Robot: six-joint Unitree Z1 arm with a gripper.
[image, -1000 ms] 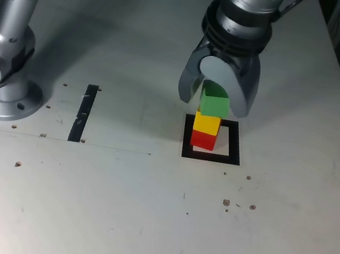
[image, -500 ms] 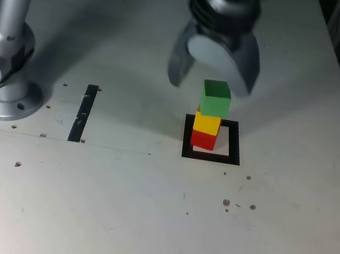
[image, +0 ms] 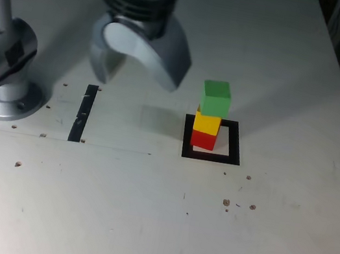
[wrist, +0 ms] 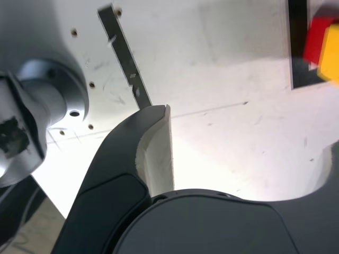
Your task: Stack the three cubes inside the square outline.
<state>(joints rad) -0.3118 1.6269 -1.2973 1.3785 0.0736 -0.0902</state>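
Exterior view: open gripper (image: 137, 83) empty, apart from the stack
Withdraw smoothly — keep the jaws wide, well clear of the green cube (image: 215, 100)

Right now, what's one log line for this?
claw: open, empty | green cube: top | yellow cube: middle | red cube: bottom

Bare tabletop (image: 125, 191) lies between black strip (image: 83, 113) and cube stack (image: 207, 124).
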